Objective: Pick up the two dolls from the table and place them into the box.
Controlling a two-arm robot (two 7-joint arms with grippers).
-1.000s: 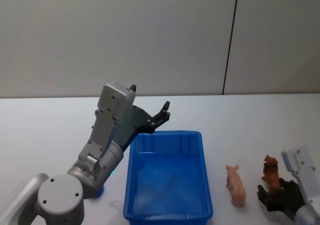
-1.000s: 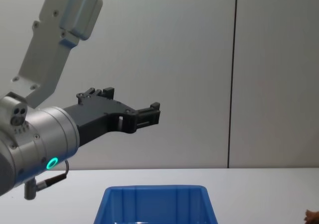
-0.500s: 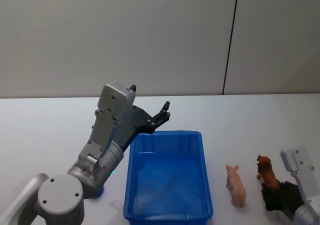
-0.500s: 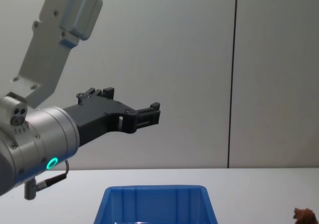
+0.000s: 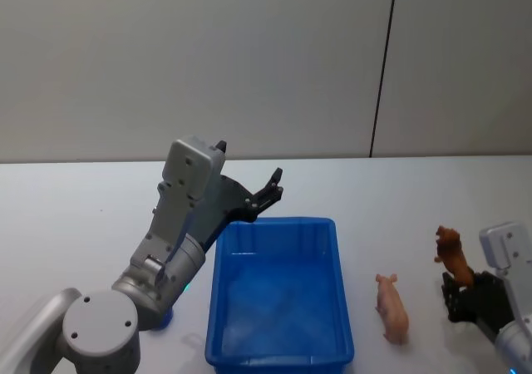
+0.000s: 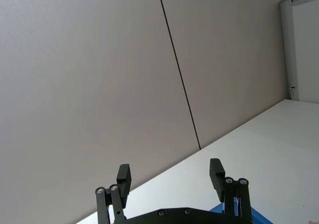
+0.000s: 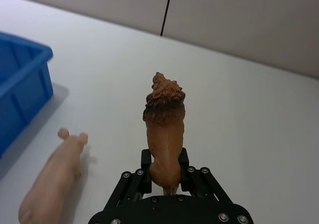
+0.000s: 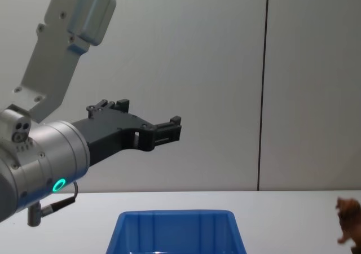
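Right wrist view: the brown lion (image 7: 164, 119) is being gripped by its hindquarters in the closed right gripper (image 7: 164, 168), apparently clear of the table (image 5: 399, 191), right of the pink pig (image 5: 391, 307) lying beside the blue box (image 5: 278, 223). The lion is best carried high over the rim before release. The left gripper (image 6: 169, 170) is being held parted and empty near the box's far left corner.
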